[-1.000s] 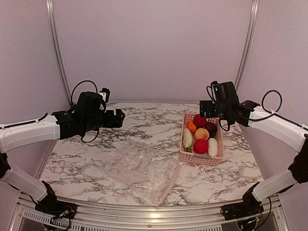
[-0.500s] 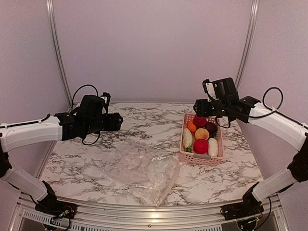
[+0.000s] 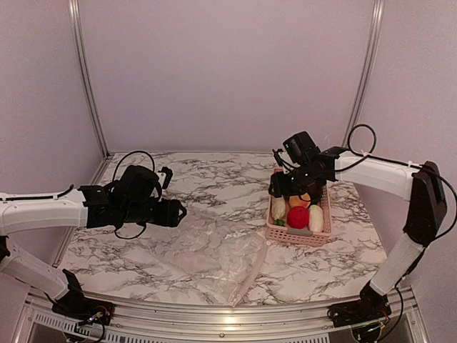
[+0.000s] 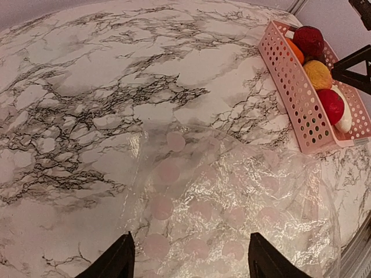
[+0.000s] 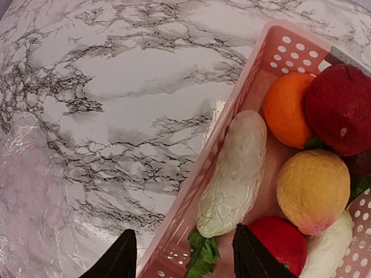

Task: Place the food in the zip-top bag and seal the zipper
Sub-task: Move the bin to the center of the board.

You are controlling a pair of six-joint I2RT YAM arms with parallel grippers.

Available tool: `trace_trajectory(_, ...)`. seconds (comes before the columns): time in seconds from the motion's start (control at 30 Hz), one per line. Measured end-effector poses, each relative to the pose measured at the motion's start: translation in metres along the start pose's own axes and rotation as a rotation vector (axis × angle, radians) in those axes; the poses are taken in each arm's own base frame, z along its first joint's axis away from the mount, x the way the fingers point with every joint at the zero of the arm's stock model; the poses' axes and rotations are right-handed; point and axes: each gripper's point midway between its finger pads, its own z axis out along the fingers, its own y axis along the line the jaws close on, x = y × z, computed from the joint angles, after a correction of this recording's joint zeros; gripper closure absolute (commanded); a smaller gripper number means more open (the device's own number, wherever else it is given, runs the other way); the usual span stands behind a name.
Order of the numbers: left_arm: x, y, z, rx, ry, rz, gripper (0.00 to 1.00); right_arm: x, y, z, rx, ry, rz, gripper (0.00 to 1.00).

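A white marble-patterned table (image 3: pixel 178 179), veined in grey and black, carries two things. A large, clear, crinkly plastic zip-top bag (image 3: pixel 214 257) lies flat and rumpled on it, spreading from the table's middle toward 6 o'clock and ending near the front edge. The marble veins show through the plastic, and the left wrist view shows faint pale round spots on it. A pink, rectangular, perforated plastic basket (image 3: pixel 293 236) stands at about 3 o'clock from the table's middle, its long sides running roughly from 12 to 6 o'clock. The bag lies at about 8 o'clock from the basket. Its nearest edge comes just beside the basket's front left corner; whether they touch cannot be told.
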Motion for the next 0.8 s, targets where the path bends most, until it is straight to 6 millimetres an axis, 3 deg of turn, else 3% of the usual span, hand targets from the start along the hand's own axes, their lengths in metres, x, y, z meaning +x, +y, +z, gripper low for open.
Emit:
trace_trajectory(0.23,0.010,0.002,-0.014,0.015,0.008,-0.048,0.32,-0.015,-0.005,0.040,0.087,0.067,0.050,0.49)
trace_trajectory(0.57,0.010,0.009,-0.037,0.020,-0.033,-0.098,0.32,-0.010,-0.002,0.079,0.101,0.149,0.034,0.91)
trace_trajectory(0.7,0.019,0.017,-0.042,0.007,-0.031,-0.116,0.32,-0.012,0.016,0.082,0.067,0.160,-0.051,1.00)
trace_trajectory(0.8,0.025,0.022,-0.044,0.001,-0.028,-0.135,0.32,-0.016,0.046,0.090,0.010,0.147,-0.176,1.00)
